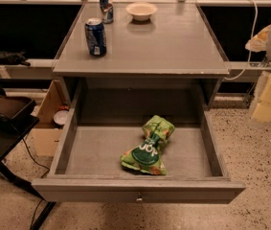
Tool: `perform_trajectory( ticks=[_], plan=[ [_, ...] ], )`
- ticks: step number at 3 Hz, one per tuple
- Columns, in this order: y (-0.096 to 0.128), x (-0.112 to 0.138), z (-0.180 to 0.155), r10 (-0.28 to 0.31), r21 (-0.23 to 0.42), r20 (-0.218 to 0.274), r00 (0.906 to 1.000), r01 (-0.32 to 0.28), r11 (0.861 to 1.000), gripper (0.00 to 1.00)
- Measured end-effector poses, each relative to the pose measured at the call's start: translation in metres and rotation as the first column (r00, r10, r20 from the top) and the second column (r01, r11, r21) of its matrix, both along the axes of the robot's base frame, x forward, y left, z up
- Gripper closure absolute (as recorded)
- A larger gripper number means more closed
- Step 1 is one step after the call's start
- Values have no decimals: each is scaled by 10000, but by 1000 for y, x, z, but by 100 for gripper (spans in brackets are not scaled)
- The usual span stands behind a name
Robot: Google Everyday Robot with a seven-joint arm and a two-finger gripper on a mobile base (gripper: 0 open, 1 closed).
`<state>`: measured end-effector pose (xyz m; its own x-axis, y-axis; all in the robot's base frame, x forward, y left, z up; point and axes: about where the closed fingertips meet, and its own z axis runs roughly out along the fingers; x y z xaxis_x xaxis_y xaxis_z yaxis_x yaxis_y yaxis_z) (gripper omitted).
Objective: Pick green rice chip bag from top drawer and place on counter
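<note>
Camera view:
- gripper (270,98) at right frame edge, state: cannot tell
- green rice chip bag (148,146) lower left of it, lying in open top drawer (135,189)
- counter (173,42) upper left of it

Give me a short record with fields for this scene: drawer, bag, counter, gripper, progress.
drawer: top drawer pulled fully open
bag: green rice chip bag lying crumpled on the drawer floor, right of centre, nearer the front
counter: counter holds a blue can at left, a second can behind it, and a white bowl at the back
gripper: at right frame edge; nothing touches the bag
progress: bag not yet picked
</note>
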<state>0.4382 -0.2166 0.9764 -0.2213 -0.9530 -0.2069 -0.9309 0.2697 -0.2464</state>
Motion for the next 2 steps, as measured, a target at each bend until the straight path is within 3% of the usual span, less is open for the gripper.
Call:
perform_trajectory(
  ticks=[1,2],
  plan=[
    [0,0,0,0,0,0,10000,0,10000,0],
    [4,2,-17,602,-114,300,9977,-599,9981,0]
  ],
)
